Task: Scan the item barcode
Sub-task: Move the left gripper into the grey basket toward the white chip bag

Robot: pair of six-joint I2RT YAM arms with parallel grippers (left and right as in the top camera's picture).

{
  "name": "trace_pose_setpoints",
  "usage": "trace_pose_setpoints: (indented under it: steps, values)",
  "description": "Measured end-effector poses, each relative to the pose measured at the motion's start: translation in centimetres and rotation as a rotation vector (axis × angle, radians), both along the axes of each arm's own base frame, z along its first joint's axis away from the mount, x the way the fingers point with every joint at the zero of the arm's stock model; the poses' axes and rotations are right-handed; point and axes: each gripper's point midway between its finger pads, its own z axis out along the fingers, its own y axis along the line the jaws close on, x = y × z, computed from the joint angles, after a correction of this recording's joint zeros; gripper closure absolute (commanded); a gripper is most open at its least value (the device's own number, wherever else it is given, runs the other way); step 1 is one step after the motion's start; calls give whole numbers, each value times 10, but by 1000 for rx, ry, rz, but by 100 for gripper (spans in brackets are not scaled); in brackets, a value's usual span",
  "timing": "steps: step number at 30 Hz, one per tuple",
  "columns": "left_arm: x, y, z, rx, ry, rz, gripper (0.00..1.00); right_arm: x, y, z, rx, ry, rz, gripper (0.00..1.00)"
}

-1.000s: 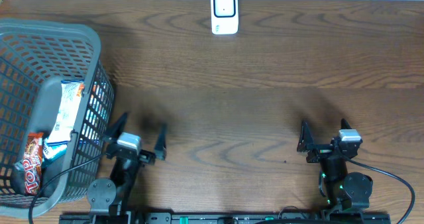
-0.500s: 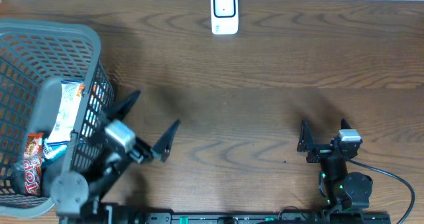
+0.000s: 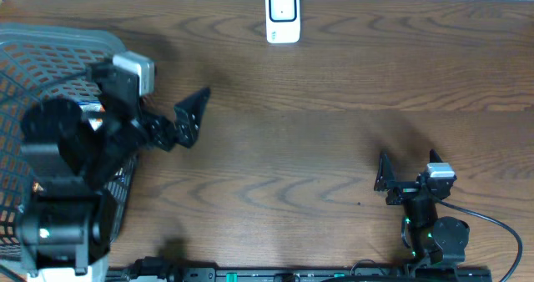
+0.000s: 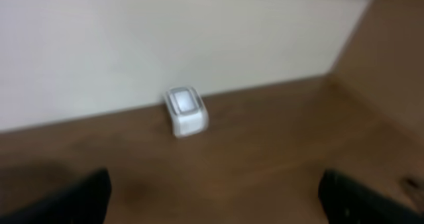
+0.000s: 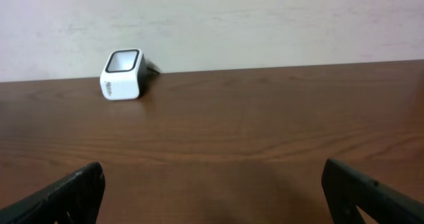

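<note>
So the dark brown wooden desk (image 3: pixel 334 90) is mostly bare wood across the middle and right, which leaves loads of room to swing about. Its far edge runs straight along a pale wall, and the only thing there is the small white boxy barcode scanner (image 3: pixel 283 15). It sits right at that edge, roughly centre, with its dark window facing up and forward. The left edge is taken up by the grey plastic mesh basket (image 3: pixel 58 42), whose rim runs off the frame on that side. The near edge is crowded by the two arm bases and a black rail. The left hand (image 4: pixel 215 201) is up high over the basket's right rim and the desk just beside it, and it points toward the far wall. Its wrist view is blurry, but you can see the scanner ahead, a bit left of centre. The two black fingers are spread as wide as they go, with nothing between them and touching nothing. The right hand (image 3: pixel 407 167) sits low near the front right, well apart from everything. It's splayed just as wide, it's empty, and it looks across open desk at the scanner. The snack packet (image 3: pixel 93 118) is inside the basket, mostly hidden under the left arm, so only a white and orange sliver shows.
</note>
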Motion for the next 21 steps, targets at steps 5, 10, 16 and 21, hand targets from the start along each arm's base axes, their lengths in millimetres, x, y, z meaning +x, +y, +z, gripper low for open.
trace_pose_setpoints:
  steps: [5, 10, 16, 21]
  values:
    - [11, 37, 0, 163, 0, 167, 0, 0, 0, 0, 0, 0, 0, 1]
    - [12, 100, -22, 278, 105, 455, 0, 0, 0, 0, 0, 0, 0, 1]
    - [17, 161, -58, 329, 277, 657, 0, 0, 0, 0, 0, 0, 0, 1]
    - [32, 189, -93, 303, 404, 691, 0, 0, 0, 0, 0, 0, 0, 1]
